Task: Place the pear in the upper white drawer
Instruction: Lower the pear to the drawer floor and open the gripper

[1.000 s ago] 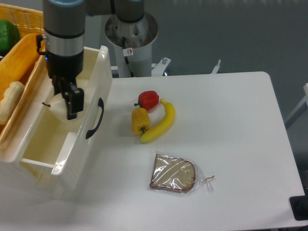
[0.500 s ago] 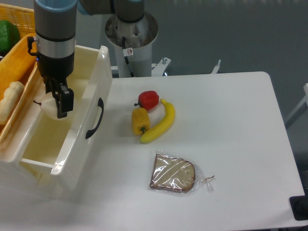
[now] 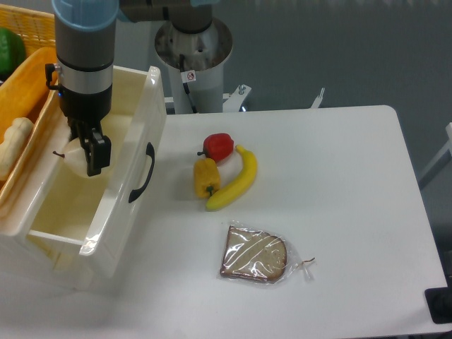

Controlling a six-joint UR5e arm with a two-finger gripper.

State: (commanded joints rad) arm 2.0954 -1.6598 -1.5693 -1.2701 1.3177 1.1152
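Note:
The pale cream pear (image 3: pixel 72 157) with a thin dark stem hangs inside the open upper white drawer (image 3: pixel 113 212), near its left side. My gripper (image 3: pixel 86 154) points down at a slight tilt and is shut on the pear, whose right half is hidden behind the black fingers (image 3: pixel 94 153). The drawer's front panel with its black curved handle (image 3: pixel 140 174) lies to the right of the gripper.
A woven orange basket (image 3: pixel 25 85) with a pale knobbly root (image 3: pixel 13 145) and a green item (image 3: pixel 10 51) stands left of the drawer. On the white table (image 3: pixel 339 183) lie a red pepper (image 3: pixel 219 146), a yellow pepper (image 3: pixel 205 176), a banana (image 3: pixel 236 180) and bagged bread (image 3: pixel 255 255).
The gripper carried the pear left across the drawer, then settled slightly lower and to the right. The drawer front has shifted a little.

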